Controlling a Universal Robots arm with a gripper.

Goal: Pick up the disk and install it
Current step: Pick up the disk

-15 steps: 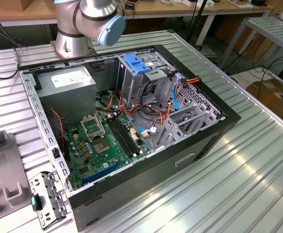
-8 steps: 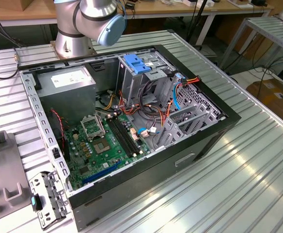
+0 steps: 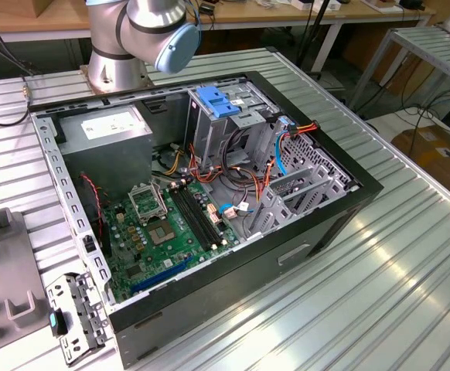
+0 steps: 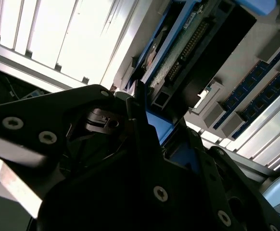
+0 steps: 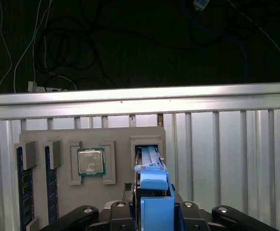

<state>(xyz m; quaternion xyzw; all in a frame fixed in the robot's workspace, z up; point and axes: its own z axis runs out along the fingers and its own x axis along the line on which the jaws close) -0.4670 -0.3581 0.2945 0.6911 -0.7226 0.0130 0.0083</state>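
The disk (image 5: 152, 175) stands on edge in a slot of a grey holder tray (image 5: 116, 137), its bright blue carrier rails facing the camera in the first wrist view. My gripper (image 5: 155, 204) sits over the disk's near end. Its dark fingers press both sides of the blue carrier, so it is shut on the disk. In the second wrist view the disk (image 4: 178, 57) shows its circuit-board side and connector, with a blue rail running into the gripper (image 4: 152, 130). The disk's lower part is hidden in the slot.
The grey tray also holds a processor chip (image 5: 91, 161) and memory sticks (image 5: 23, 187). In the exterior view the open computer case (image 3: 287, 255) lies on the metal table, with a motherboard (image 3: 171, 232) and a tall drive cage topped by a blue bracket (image 3: 217, 104). The arm's base (image 3: 113, 54) stands behind it.
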